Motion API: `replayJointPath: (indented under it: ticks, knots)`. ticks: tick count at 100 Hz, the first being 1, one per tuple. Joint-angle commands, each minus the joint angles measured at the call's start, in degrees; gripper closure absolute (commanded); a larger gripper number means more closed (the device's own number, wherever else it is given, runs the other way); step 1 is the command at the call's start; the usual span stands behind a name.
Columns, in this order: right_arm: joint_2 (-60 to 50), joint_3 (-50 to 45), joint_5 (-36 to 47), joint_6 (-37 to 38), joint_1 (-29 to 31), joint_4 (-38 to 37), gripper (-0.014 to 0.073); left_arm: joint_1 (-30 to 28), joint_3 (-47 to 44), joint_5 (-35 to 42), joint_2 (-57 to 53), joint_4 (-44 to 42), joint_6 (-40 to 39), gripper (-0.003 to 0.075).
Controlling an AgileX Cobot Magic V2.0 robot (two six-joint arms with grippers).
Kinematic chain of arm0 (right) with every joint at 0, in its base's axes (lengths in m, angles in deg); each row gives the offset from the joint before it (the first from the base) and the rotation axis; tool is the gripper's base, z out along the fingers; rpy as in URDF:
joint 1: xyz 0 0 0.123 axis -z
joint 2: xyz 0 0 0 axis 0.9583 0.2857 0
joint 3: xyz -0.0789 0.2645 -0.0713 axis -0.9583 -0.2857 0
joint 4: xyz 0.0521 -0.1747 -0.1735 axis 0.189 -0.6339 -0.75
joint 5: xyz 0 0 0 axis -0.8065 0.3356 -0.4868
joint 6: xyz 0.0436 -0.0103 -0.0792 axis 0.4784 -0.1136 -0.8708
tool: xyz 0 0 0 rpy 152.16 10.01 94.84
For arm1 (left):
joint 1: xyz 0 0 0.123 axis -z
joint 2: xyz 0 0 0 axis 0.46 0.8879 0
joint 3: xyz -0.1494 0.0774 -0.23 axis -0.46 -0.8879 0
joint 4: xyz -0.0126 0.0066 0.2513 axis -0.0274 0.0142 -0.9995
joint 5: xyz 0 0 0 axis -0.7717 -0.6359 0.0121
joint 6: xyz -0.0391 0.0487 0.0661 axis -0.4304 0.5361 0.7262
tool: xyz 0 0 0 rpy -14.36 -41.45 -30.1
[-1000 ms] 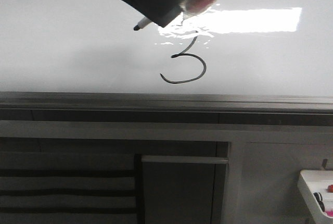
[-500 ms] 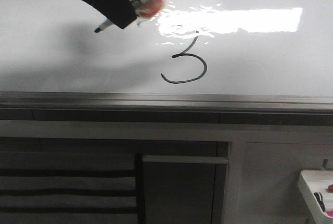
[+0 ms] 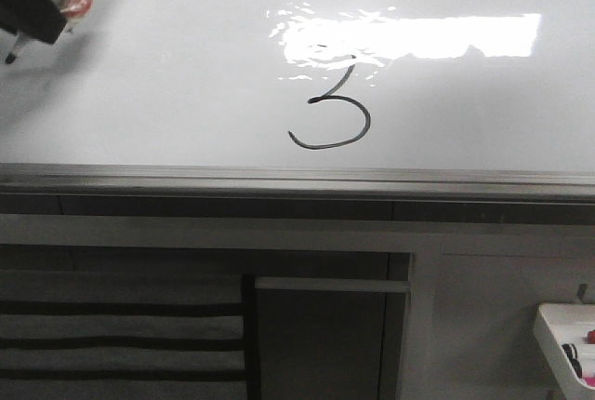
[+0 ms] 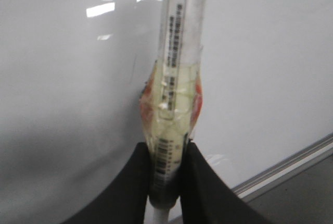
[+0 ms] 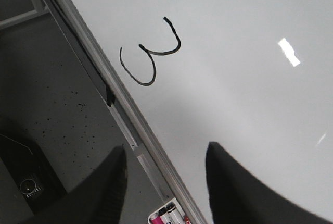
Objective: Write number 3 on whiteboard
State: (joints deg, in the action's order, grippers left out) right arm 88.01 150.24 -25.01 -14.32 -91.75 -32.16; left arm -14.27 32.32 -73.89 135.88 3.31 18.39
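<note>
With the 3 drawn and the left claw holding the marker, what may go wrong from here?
1. The marker tip is uncapped near the whiteboard; a brush could leave a stray line.
2. The left claw grips only the marker's lower end, so it might slip.
3. The 3 could smear if touched.

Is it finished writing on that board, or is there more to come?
The writing looks done: a complete black number 3 sits on the whiteboard, just below the bright reflection. The left gripper is shut on the marker, which in the front view is up at the board's far left corner, well clear of the digit. The right gripper is open and empty. What probably remains is only putting the marker away.
</note>
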Motion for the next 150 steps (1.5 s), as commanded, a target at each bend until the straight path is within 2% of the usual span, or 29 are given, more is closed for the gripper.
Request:
replayJointPath:
  ticks: [1,20,133,141,150]
  knots:
    - [-1.3,1.5,2.7,0.2,0.4,0.6,0.0288,-1.9,-0.2,3.7,-1.0,2.1,-1.2,0.071]
    - [-1.3,1.5,2.7,0.2,0.4,0.7,0.0288,-5.3,-0.7,5.4,-0.8,2.1,-2.7,0.0708]
    - [-1.3,1.5,2.6,0.2,0.4,0.9,0.0288,-5.3,-0.7,6.7,-0.7,2.1,-3.4,0.0706]
    - [-1.3,1.5,2.6,0.2,0.4,0.9,0.0288,-5.3,-0.7,7.0,-0.7,2.1,-3.6,0.0659]
    - [-1.3,1.5,2.6,0.2,0.4,0.9,0.0288,-5.3,-0.7,7.3,-0.7,2.1,-3.6,0.051]
